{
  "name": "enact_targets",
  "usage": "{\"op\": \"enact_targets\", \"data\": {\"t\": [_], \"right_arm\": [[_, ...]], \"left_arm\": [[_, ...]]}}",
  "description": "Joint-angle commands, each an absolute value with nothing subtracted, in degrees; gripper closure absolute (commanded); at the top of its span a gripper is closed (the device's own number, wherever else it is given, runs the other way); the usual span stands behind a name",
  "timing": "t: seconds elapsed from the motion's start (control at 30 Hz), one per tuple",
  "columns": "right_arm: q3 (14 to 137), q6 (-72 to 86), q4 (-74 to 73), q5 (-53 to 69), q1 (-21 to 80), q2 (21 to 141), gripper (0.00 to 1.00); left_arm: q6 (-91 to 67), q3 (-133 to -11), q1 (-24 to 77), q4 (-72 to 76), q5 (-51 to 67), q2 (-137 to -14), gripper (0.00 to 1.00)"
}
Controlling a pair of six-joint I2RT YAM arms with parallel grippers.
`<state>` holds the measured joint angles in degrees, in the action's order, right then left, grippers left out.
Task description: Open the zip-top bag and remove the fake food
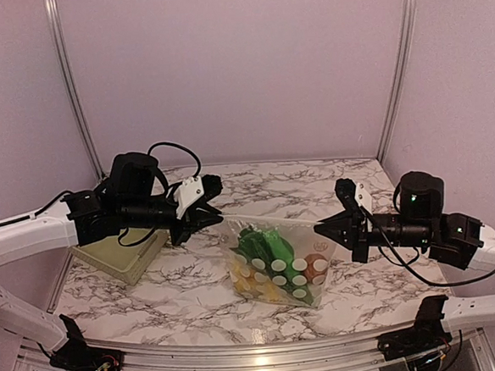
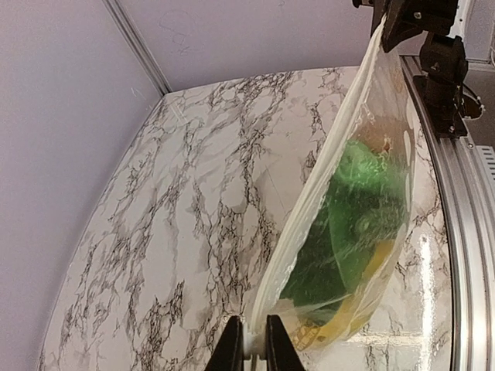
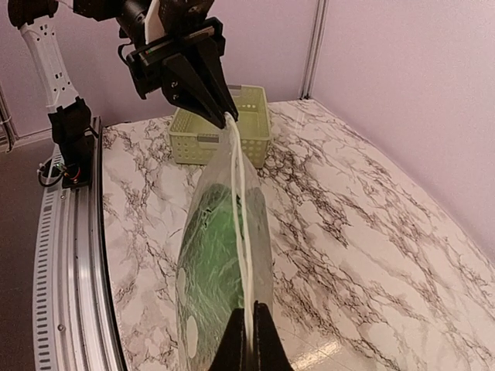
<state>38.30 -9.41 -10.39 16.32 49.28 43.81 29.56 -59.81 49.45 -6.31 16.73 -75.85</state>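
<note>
Bag [image 1: 274,264] hangs stretched between both grippers over the middle of the tabletop [image 1: 152,285], with its lower edge at or near the surface (contact unclear). Left gripper [image 1: 218,216] is clamped on the left top corner, and right gripper [image 1: 321,228] pinches the right top corner. Zip strip looks taut and, as far as I can judge, not yet parted. Nothing is out, so opening and emptying remain. Clear crinkly plastic, white dots. Food [image 1: 264,245] inside: green pieces, yellow ones, a brown lump. Basket [image 1: 125,255] sits left.
</note>
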Motion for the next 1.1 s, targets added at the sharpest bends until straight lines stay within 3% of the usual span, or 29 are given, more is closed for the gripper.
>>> {"op": "enact_targets", "data": {"t": [0.0,0.3,0.7,1.07], "right_arm": [[38.66,-10.13,-10.55,13.25,49.34,42.36,1.0],[39.88,-11.31,-8.45,11.04,47.11,45.39,1.0],[51.47,-14.78,-9.85,4.42,42.58,58.2,1.0],[46.56,-11.43,-12.27,14.71,46.11,61.06,0.96]], "left_arm": [[29.6,-57.78,46.09,-9.25,12.58,-73.23,0.93],[28.87,-61.16,44.82,-8.15,13.44,-75.1,0.95],[34.52,-70.61,44.77,-7.51,14.72,-82.6,0.95],[38.18,-64.76,45.36,-7.08,18.1,-81.4,0.94]]}}
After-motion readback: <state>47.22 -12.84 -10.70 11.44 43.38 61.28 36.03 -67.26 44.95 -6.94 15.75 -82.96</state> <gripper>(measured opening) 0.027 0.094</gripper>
